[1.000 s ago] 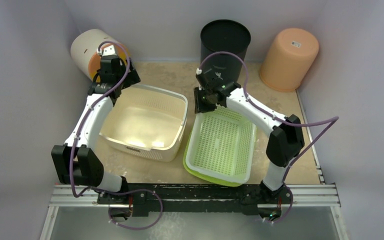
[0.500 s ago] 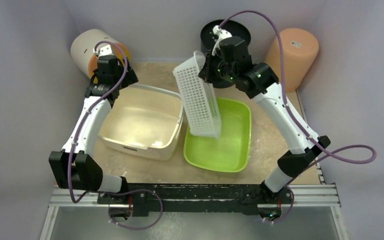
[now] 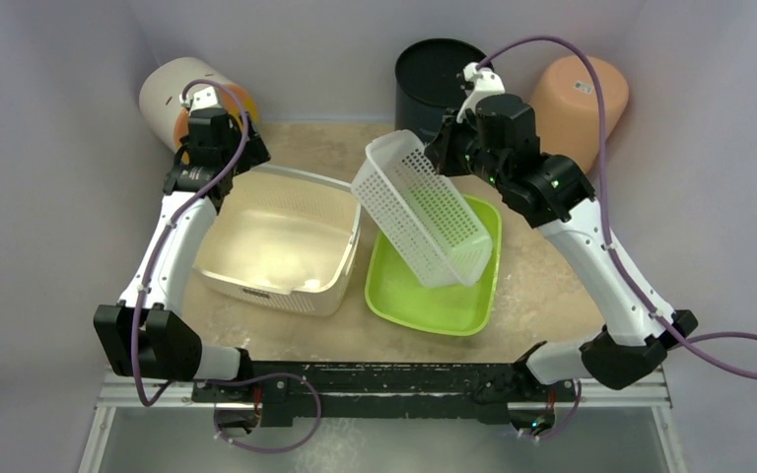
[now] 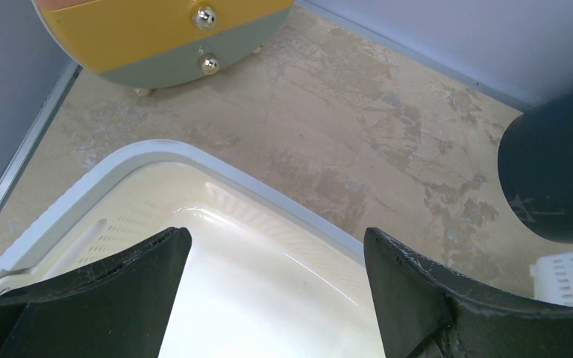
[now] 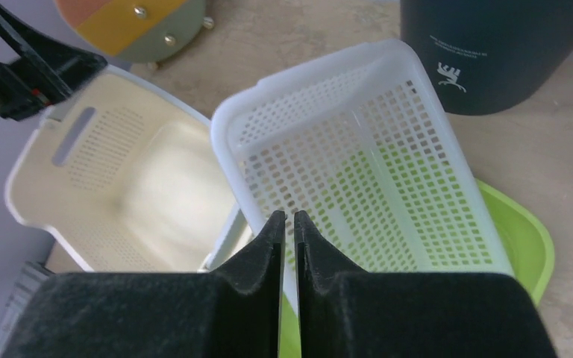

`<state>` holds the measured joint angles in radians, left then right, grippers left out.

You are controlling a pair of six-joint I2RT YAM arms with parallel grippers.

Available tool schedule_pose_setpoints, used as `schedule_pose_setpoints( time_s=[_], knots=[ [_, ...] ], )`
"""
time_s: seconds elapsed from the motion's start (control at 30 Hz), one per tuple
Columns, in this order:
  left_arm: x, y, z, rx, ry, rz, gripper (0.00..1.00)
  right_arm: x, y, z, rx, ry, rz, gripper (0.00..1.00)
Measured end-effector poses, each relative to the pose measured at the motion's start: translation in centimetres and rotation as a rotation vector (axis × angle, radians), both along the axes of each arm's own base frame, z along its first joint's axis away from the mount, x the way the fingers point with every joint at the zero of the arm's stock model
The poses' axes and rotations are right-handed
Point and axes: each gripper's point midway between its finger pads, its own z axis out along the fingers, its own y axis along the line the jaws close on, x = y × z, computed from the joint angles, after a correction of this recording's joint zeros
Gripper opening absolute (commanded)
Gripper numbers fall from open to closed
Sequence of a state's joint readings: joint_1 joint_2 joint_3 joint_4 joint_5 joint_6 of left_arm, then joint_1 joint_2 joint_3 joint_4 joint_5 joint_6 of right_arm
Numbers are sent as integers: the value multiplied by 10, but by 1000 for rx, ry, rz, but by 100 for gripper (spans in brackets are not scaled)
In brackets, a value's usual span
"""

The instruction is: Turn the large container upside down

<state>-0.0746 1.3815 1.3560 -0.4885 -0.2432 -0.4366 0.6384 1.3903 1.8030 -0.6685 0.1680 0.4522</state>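
- Bin: stands upright, mouth up, on the left half of the worktop, just beside the tub; cut-out handle shows in one end wall in the right wrist view.
- Left fingers: spread wide, gripping nothing; hover over the bin's far left corner, above the inside and clear of the rim.
- Right fingers: pressed together, gripping nothing.
- Basket: steeply tilted, high end near the black bucket, low end down over the tub; cannot tell whether that end touches the tub; near corner reaches almost to the bin's right rim.
- Tub: lies flat on the worktop, right of the bin, partly hidden under the basket; shows green through the basket's holes in the right wrist view.
- Black bucket: stands at the back, in the middle.
- Peach bucket: sits bottom up in the back right corner.
- Drawer unit: round, with yellow and grey-green fronts and metal knobs; sits in the back left corner, behind the bin.
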Motion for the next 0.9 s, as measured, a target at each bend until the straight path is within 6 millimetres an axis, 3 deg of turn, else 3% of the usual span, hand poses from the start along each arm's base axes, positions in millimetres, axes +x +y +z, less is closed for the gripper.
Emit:
schedule_pose_setpoints(
  time_s=[0.2,0.37,0.6,0.77,0.9],
  knots=[
    [-1,0,0,1,5,0,88,-2,-5,-36,-136,40,53,46],
    [-1,0,0,1,5,0,88,-18,0,-64,-184,69,169,60],
    [-1,0,0,1,4,0,88,-56,12,-88,-145,107,357,62],
    [0,0,4,0,-5,0,88,-70,19,-97,-118,104,441,62],
    [1,0,6,0,-9,0,88,-75,19,-127,-141,153,465,61]
  ],
)
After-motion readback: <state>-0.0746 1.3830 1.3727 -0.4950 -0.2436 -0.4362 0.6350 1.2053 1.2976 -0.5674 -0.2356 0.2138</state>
